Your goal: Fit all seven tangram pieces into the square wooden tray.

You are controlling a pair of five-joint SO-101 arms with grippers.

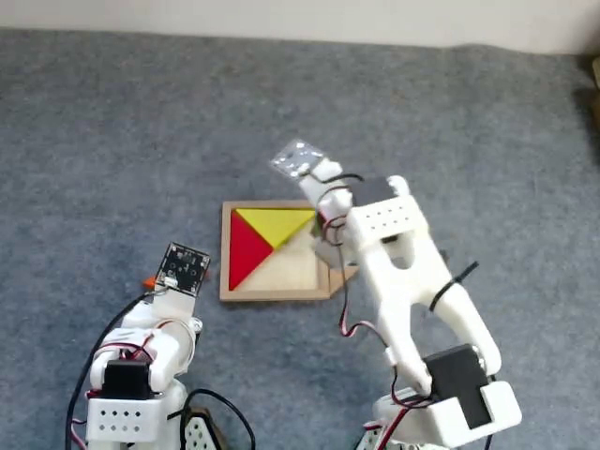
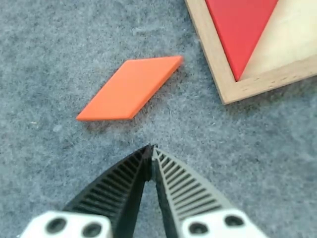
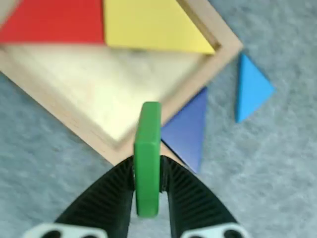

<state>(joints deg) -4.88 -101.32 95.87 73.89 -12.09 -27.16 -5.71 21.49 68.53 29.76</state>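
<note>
Closest to the left wrist camera, the left end effector [image 2: 151,153] is closed with its two ribbed fingers pressed tip to tip and nothing between them. It sits low over the grey tabletop [image 2: 49,49]. Just beyond the tips lies the orange parallelogram [image 2: 130,88], flat on the tabletop and clear of the square wooden tray [image 2: 218,74]. Past the parallelogram, a corner of that tray shows the red triangle [image 2: 242,29] already seated inside.

On the other side, the right end effector [image 3: 147,161] grips the green piece [image 3: 148,134] by its flat faces, so the piece stands on edge. Its far end reaches over the tray's rim towards the bare wooden floor. Just beside the tray's outer wall lies the dark blue triangle [image 3: 188,131], with the light blue triangle [image 3: 250,89] a little further out. The yellow triangle [image 3: 148,25] fills the far corner next to the red one.

The main risk is the green piece's upright pose. If it is let go while so near the rim, it may catch on the wood, lean against the wall, or tip outwards onto the dark blue triangle. A low approach could also nudge the tray and shift the seated triangles. On the left side, closed fingers would only shove the thin parallelogram across the tabletop rather than pick it up
</note>
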